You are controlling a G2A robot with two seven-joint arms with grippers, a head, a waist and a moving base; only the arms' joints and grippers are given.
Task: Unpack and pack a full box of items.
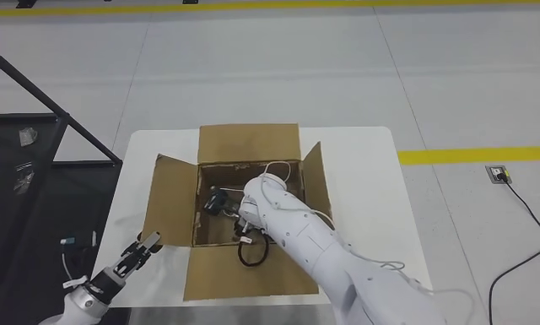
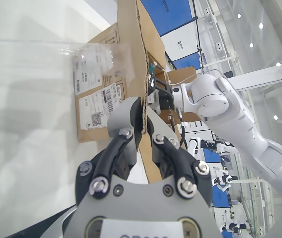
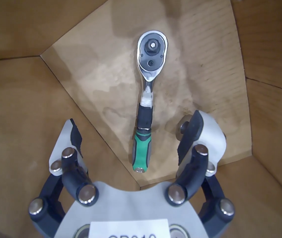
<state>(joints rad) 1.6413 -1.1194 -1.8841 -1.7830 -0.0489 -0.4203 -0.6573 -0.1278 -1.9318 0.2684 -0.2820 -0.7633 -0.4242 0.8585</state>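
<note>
Jaws wide, the right gripper (image 3: pixel 134 124) hangs inside the box (image 1: pixel 250 143) over the ratchet wrench (image 3: pixel 152 55) lying flat on its floor. It should drop straight, straddle the green handle (image 3: pixel 140 149), then close, while the left gripper (image 2: pixel 143 115) pinches the side flap (image 2: pixel 131 38) steady between its jaws.

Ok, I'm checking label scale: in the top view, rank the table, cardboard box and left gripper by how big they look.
1. table
2. cardboard box, flaps spread open
3. left gripper, clamped on a flap, plainly smallest
</note>
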